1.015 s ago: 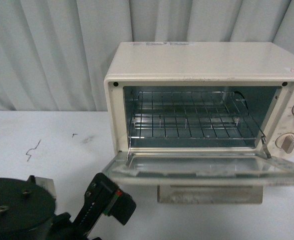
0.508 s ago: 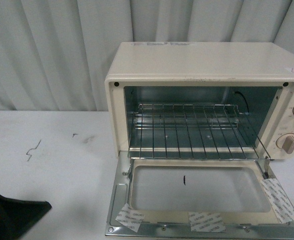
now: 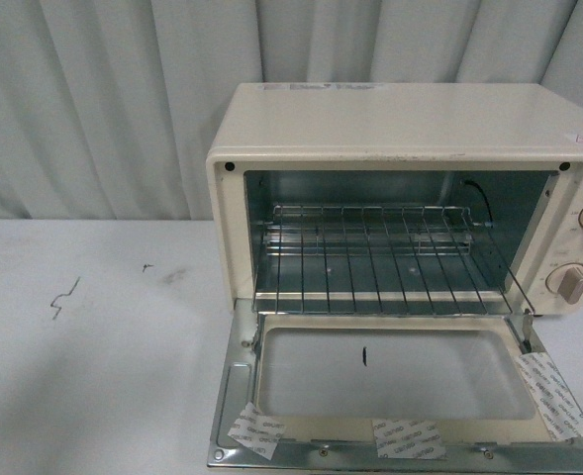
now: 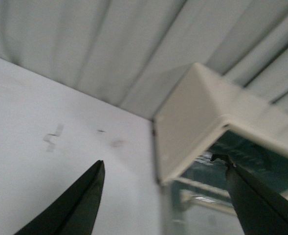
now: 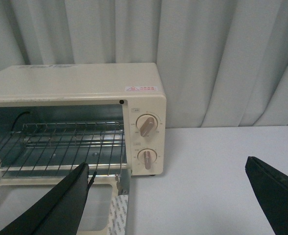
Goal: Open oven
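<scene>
The cream-white oven stands on the white table at the right of the front view. Its glass door hangs fully dropped, lying flat toward me. The wire rack inside is exposed, and two round knobs sit on its right side. Neither gripper shows in the front view. In the blurred left wrist view my left gripper is open, apart from the oven's left corner, holding nothing. My right gripper is open over bare table, to the right of the oven and its knobs.
A grey pleated curtain closes off the back. The white table carries small pen marks at the left. Pieces of printed tape stick to the inner face of the door near its front edge.
The door has dropped from half-open to lying flat. My left arm, at the lower left of the front view a second ago, has drawn out of that view.
</scene>
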Available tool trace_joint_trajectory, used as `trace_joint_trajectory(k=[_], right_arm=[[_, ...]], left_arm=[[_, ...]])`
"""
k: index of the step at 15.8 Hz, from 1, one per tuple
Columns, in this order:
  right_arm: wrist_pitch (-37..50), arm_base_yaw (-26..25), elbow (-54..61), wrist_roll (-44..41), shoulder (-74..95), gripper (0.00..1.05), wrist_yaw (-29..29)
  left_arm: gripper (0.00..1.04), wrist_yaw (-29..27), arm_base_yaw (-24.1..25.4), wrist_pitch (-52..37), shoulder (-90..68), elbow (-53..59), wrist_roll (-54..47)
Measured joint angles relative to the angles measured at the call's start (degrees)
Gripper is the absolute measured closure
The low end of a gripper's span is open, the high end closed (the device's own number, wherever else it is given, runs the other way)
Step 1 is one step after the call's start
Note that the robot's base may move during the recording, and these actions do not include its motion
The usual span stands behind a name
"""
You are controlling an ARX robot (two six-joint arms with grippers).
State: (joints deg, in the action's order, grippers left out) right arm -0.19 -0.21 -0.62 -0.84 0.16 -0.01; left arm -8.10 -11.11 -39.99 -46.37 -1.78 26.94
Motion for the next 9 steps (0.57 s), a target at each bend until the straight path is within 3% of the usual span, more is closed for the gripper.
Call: trace_joint_trajectory(k=[2,5,8,9], right_arm=[[-0.02,0.17,0.00,0.00,0.02,0.06,0.02],[-0.04,0.20,0.00,0.00,0.04,0.06,0.02],[-0.02,0.20,0.00,0.00,0.04,0.06,0.00],[-0.02,0.20,0.00,0.00,0.04,0.06,0.00]], left_arm=[[0.57,-0.55,2.89,1.86,7.67,1.16,-18.67],[0.92,4.46,6.60,9.66,14.93,1.22,-24.87],[1.04,7.34,10.82,12.00,17.90,1.22,-25.46],[1.03,7.21,11.13,12.35,18.27,1.22,-25.51]])
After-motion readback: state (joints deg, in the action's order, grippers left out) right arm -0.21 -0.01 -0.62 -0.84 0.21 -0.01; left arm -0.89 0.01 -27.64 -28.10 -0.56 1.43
